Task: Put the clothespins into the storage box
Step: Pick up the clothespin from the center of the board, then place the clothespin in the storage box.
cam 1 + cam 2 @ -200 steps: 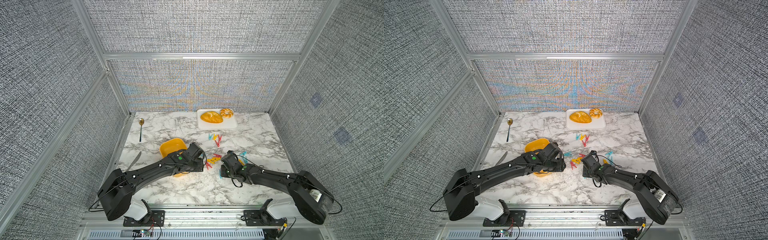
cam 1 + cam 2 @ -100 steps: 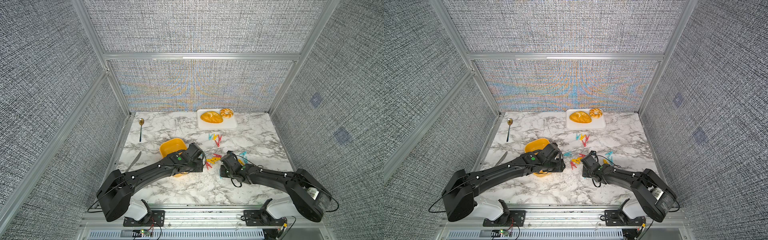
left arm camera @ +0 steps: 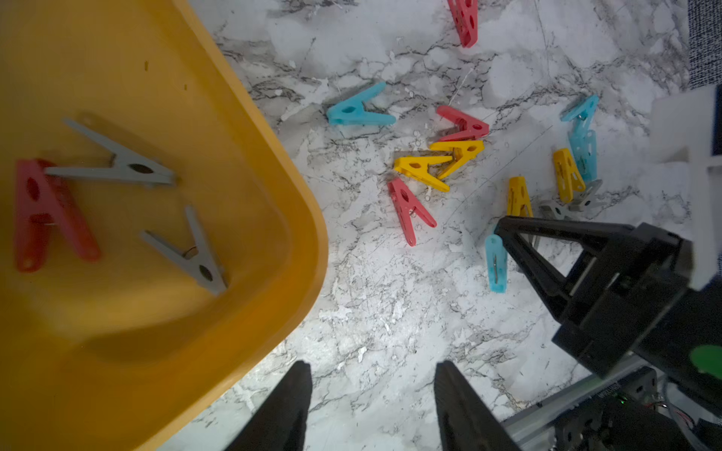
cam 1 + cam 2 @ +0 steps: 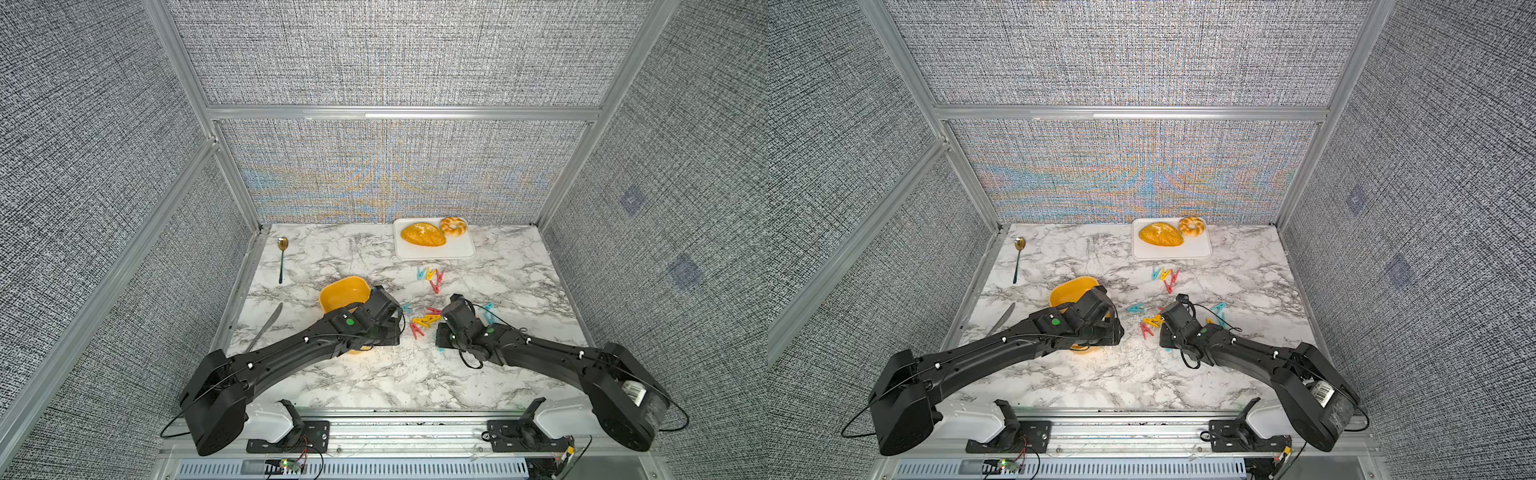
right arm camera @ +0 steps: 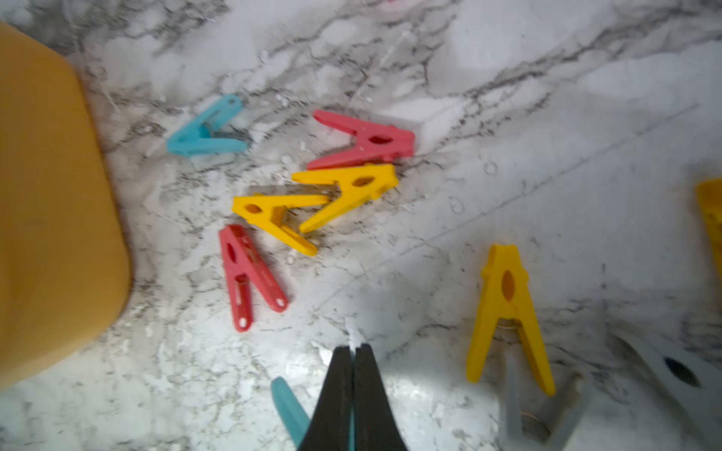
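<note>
Left wrist view shows marble tabletop, left gripper parted and empty, right gripper pinching a teal clothespin.

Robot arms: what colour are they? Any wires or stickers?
The left arm and right arm are black, with thin black cables and a green dot near each wrist. The left tool and right tool each have two pointed black fingers. The right arm carries a white barcode label.
</note>
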### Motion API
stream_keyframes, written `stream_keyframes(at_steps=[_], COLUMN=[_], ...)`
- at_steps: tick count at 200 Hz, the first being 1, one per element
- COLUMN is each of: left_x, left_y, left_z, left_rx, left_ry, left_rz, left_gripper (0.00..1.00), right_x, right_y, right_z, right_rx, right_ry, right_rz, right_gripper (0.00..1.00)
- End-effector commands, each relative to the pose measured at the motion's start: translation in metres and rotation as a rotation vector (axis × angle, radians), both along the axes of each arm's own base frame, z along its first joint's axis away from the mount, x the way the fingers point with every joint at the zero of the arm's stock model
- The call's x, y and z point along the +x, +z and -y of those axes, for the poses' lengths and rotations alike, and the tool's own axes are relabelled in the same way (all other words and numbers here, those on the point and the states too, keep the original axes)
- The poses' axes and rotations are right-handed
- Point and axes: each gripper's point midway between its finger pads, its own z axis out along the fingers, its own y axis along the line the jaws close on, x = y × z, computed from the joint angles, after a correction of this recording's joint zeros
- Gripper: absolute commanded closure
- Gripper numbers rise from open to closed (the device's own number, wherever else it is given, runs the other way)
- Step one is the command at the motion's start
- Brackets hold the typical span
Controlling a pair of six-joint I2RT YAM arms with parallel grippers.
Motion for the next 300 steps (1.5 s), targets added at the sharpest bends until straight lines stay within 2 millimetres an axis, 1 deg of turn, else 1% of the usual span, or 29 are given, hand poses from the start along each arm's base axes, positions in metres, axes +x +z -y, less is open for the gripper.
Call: stream_keyframes(at_steps=[1, 9, 12, 14, 19, 41, 53, 75, 84, 97, 111, 129, 146, 165, 185, 211, 225, 239, 252, 275, 300], left_x=[0.003, 0.004, 0.004, 0.004, 0.005, 0.005, 0.004, 0.000, -0.003, -0.006, -0.009, -0.011, -0.011, -0.008, -0.005, 0.002, 0.005, 0.007, 0.009, 0.013, 0.015], left_y=[0.002, 0.004, 0.006, 0.007, 0.009, 0.019, 0.025, 0.035, 0.037, 0.038, 0.037, 0.036, 0.034, 0.033, 0.028, 0.013, 0.006, 0.004, 0.002, 0.000, -0.004], left_z=[-0.024, -0.032, -0.035, -0.037, -0.042, -0.066, -0.079, -0.103, -0.111, -0.118, -0.124, -0.123, -0.119, -0.109, -0.088, -0.062, -0.051, -0.037, -0.030, -0.019, -0.010], left_rx=[0.060, 0.068, 0.070, 0.072, 0.076, 0.081, 0.073, 0.060, 0.053, 0.045, 0.045, 0.040, 0.034, 0.015, -0.033, -0.064, -0.062, -0.068, -0.059, -0.077, -0.096], left_ry=[0.055, 0.073, 0.079, 0.083, 0.095, 0.154, 0.192, 0.249, 0.264, 0.279, 0.288, 0.283, 0.274, 0.253, 0.204, 0.170, 0.160, 0.140, 0.130, 0.122, 0.119], left_rz=[0.021, 0.029, 0.033, 0.036, 0.043, 0.073, 0.100, 0.133, 0.141, 0.143, 0.135, 0.125, 0.113, 0.097, 0.063, -0.002, -0.019, -0.025, -0.027, -0.029, -0.040], left_gripper=[0.43, 0.43, 0.43, 0.43, 0.43, 0.43, 0.42, 0.39, 0.38, 0.36, 0.36, 0.36, 0.36, 0.37, 0.38, 0.42, 0.43, 0.44, 0.44, 0.44, 0.43], right_x=[0.009, 0.013, 0.013, 0.017, 0.021, 0.030, 0.035, 0.041, 0.043, 0.046, 0.051, 0.056, 0.059, 0.059, 0.061, 0.061, 0.059, 0.055, 0.049, 0.035, 0.020], right_y=[0.024, 0.033, 0.034, 0.043, 0.053, 0.080, 0.090, 0.103, 0.108, 0.112, 0.115, 0.119, 0.124, 0.128, 0.131, 0.121, 0.110, 0.100, 0.086, 0.058, 0.030], right_z=[-0.025, -0.036, -0.039, -0.046, -0.055, -0.094, -0.116, -0.154, -0.170, -0.189, -0.202, -0.210, -0.209, -0.198, -0.176, -0.139, -0.116, -0.094, -0.077, -0.058, -0.048], right_rx=[0.061, 0.081, 0.084, 0.100, 0.117, 0.171, 0.192, 0.219, 0.229, 0.237, 0.239, 0.238, 0.229, 0.204, 0.167, 0.112, 0.082, 0.058, 0.032, -0.023, -0.049], right_ry=[0.072, 0.098, 0.110, 0.117, 0.135, 0.221, 0.266, 0.336, 0.367, 0.399, 0.418, 0.428, 0.429, 0.415, 0.381, 0.330, 0.301, 0.274, 0.262, 0.261, 0.274], right_rz=[0.033, 0.044, 0.042, 0.058, 0.073, 0.104, 0.113, 0.126, 0.133, 0.138, 0.146, 0.161, 0.182, 0.206, 0.231, 0.228, 0.209, 0.193, 0.166, 0.108, 0.046], right_gripper=[1.00, 1.00, 1.00, 1.00, 1.00, 1.00, 1.00, 0.99, 0.96, 0.92, 0.82, 0.76, 0.72, 0.69, 0.68, 0.68, 0.68, 0.68, 0.68, 0.68, 0.68])
